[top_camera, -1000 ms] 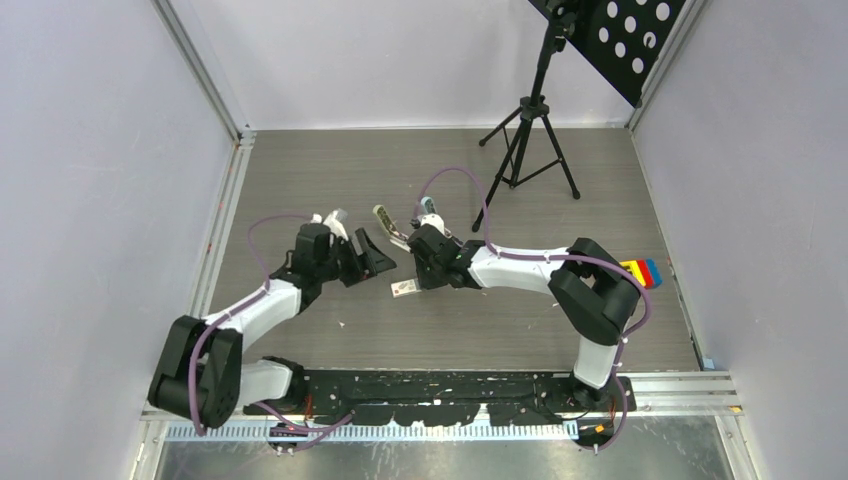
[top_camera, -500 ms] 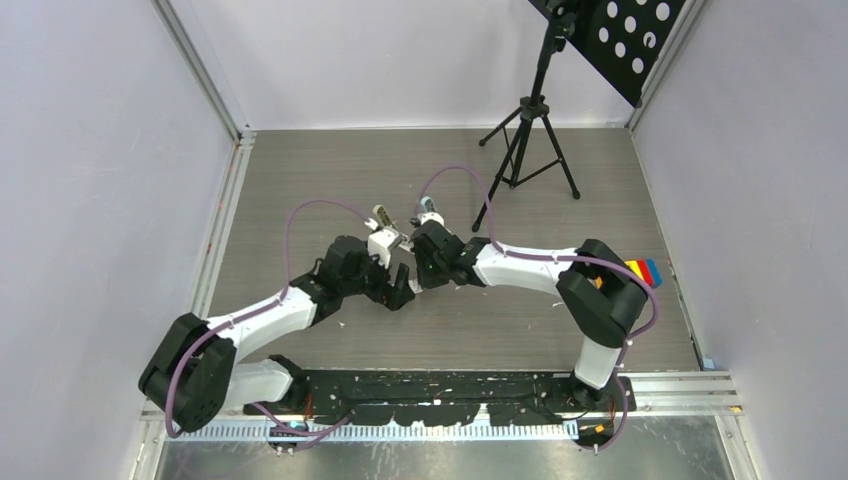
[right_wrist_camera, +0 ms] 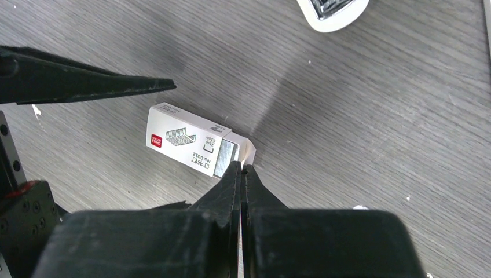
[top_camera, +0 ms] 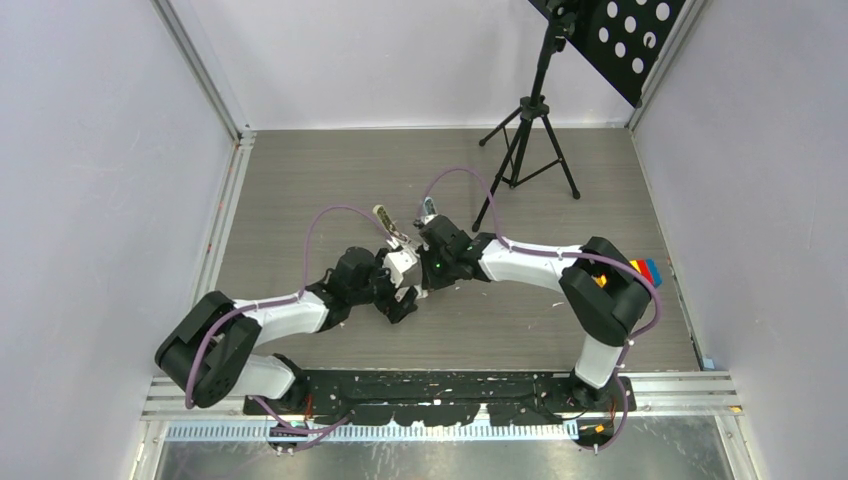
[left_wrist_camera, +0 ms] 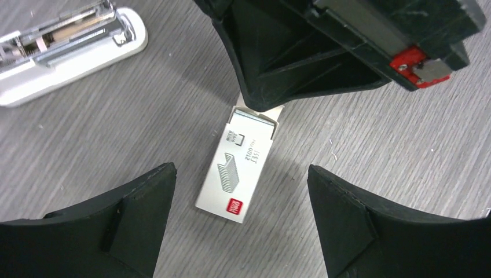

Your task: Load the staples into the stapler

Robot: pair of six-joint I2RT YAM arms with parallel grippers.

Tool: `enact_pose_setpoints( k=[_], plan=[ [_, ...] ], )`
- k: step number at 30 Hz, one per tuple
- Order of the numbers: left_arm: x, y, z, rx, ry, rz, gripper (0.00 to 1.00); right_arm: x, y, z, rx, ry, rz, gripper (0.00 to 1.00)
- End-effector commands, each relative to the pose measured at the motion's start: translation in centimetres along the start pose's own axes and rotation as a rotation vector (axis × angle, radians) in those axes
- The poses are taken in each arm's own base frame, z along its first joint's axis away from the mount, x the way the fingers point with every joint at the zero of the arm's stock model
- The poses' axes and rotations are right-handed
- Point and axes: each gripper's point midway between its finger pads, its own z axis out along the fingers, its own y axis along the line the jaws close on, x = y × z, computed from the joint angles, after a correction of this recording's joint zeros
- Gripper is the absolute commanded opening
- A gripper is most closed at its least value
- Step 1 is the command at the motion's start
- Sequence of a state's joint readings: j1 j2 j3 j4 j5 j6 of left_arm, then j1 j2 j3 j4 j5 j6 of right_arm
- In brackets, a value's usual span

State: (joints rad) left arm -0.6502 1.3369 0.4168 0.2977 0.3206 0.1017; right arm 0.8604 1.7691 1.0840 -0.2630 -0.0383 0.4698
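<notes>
Top view: we are judging the loading barely begun. The opened stapler (top_camera: 386, 220) is lying at 11 o'clock of the meeting arms, and the left arm has turned and come down since a second ago.

Left wrist view: the left fingers (left_wrist_camera: 133, 214) are standing spread astride the staple box (left_wrist_camera: 234, 174) on the table (left_wrist_camera: 376, 145), not pinching it.

Right wrist view: the right fingers (right_wrist_camera: 242, 174), pressed together, are apparently touching the box's open end, grey strips showing.

Staple box (left_wrist_camera: 233, 175): printed "No. 0012" next to a staple drawing. Small red brand mark at one end, lettering too small to read.
</notes>
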Motion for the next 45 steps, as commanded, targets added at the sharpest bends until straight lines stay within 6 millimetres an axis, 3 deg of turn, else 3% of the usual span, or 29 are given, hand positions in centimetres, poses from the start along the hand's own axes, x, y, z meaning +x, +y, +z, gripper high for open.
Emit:
enact_pose_setpoints(
  k=[1,7,14,19,26,34,45],
  plan=[
    [-3.4,0.1,0.8,0.029,-0.126,0.170,0.84,-1.0,1.1,-2.1,-0.075,-0.025,-0.036,0.00],
    [-2.1,-1.0,1.8,0.127,-0.078,0.192,0.73,-0.6,1.0,-2.3,-0.099,-0.002,-0.037,0.00],
    [-1.0,-2.0,2.1,0.151,-0.047,0.197,0.69,-0.3,0.5,-2.2,-0.100,0.013,-0.007,0.01],
    [-0.6,-2.2,2.5,0.153,-0.020,0.206,0.60,-0.5,-0.3,-2.1,-0.054,-0.006,0.017,0.21],
    [-0.2,-2.5,2.7,0.157,-0.005,0.214,0.49,-0.8,-0.4,-1.3,-0.032,-0.023,0.057,0.37],
    [-0.1,-2.5,2.7,0.152,0.000,0.217,0.42,0.5,-1.4,-0.8,0.010,0.020,0.068,0.34],
    [-0.1,-2.4,2.8,0.138,0.007,0.214,0.41,2.2,-1.0,-0.3,-0.011,0.094,0.058,0.26]
  ],
)
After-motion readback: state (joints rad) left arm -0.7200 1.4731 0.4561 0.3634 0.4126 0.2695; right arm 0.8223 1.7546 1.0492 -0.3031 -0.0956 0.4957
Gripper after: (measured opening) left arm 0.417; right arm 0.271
